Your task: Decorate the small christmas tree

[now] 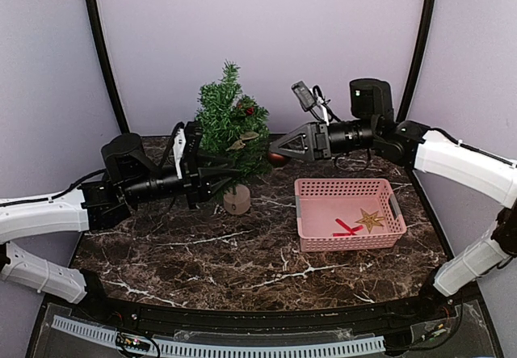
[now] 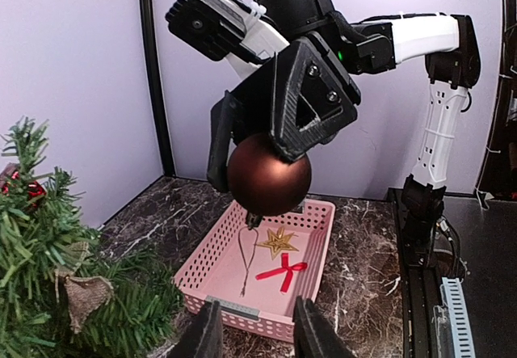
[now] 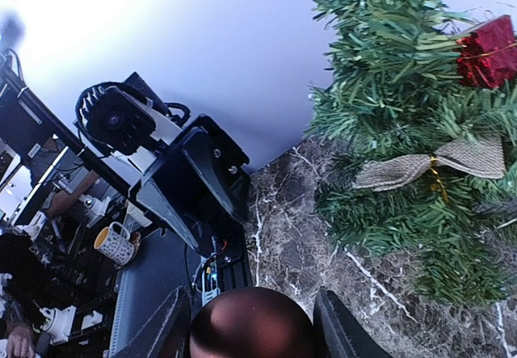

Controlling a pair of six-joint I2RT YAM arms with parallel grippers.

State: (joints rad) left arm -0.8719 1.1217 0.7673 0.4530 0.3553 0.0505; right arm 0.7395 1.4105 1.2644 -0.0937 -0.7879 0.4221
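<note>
Tgt: small christmas tree (image 1: 230, 120) upright on back half of marble worktop (image 1: 202, 253), slightly L of centre. R gripper (image 1: 279, 154) clamped on dark-red bauble (image 2: 268, 175), held in air just R of tree. L gripper (image 2: 257, 334) by tree's lower branches, jaws part-open, nothing betw. them. Pink basket (image 1: 303, 212) nr R edge w/ gold star (image 1: 371, 219) + red ribbon (image 1: 347, 229).

Basket (image 1: 343, 184) right of tree (image 1: 229, 115); ball (image 1: 276, 158) seemingly between them
</note>
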